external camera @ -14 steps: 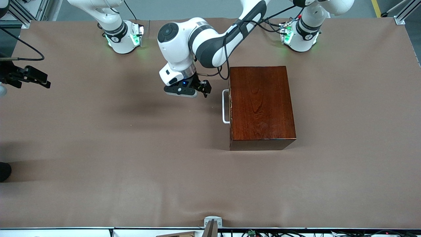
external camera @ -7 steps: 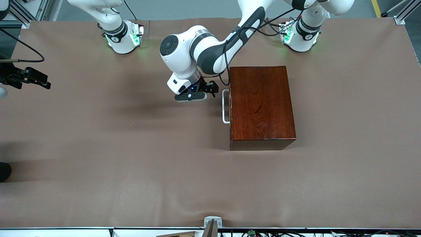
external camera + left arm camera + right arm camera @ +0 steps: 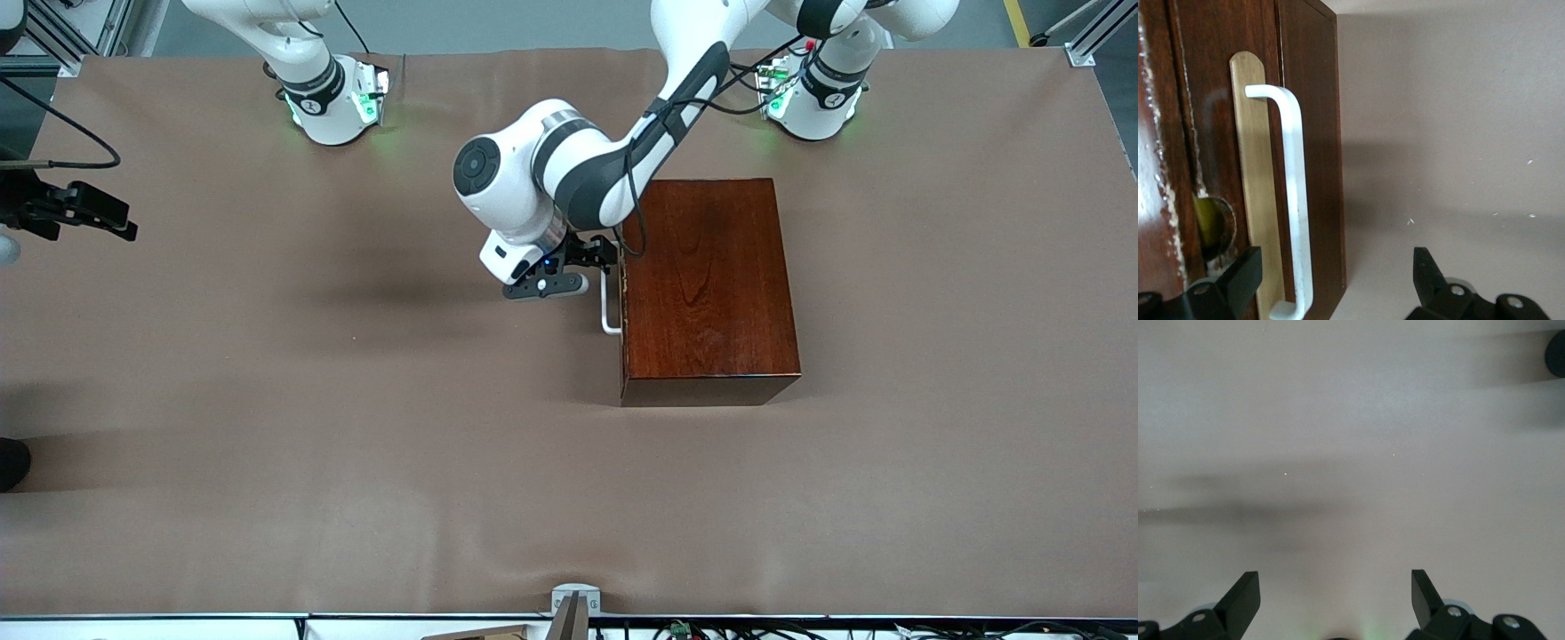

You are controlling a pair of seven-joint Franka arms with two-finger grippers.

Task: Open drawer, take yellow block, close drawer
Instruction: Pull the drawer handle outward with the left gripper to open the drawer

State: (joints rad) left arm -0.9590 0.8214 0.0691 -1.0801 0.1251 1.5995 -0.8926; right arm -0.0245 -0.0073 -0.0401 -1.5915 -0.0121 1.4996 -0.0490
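Observation:
The dark reddish-brown wooden box (image 3: 707, 284) stands on the table with its drawer shut. The drawer's white bar handle (image 3: 608, 298) faces the right arm's end. My left gripper (image 3: 594, 256) is open, low at the handle's end farthest from the front camera. In the left wrist view the handle (image 3: 1295, 200) and the pale wood strip (image 3: 1255, 167) lie between my open fingers (image 3: 1245, 273), close to one of them; the left gripper (image 3: 1335, 270) touches nothing. A bit of yellow (image 3: 1208, 223) shows through a round hole in the box front. My right gripper (image 3: 1335, 590) is open and empty.
The brown cloth-covered table (image 3: 356, 427) stretches wide around the box. My right gripper (image 3: 107, 213) waits at the right arm's end of the table, over its edge. Both arm bases (image 3: 333, 98) stand along the table edge farthest from the front camera.
My left gripper has moved toward the box and down the front view, from beside the handle's end to right at the handle. The right arm has not moved.

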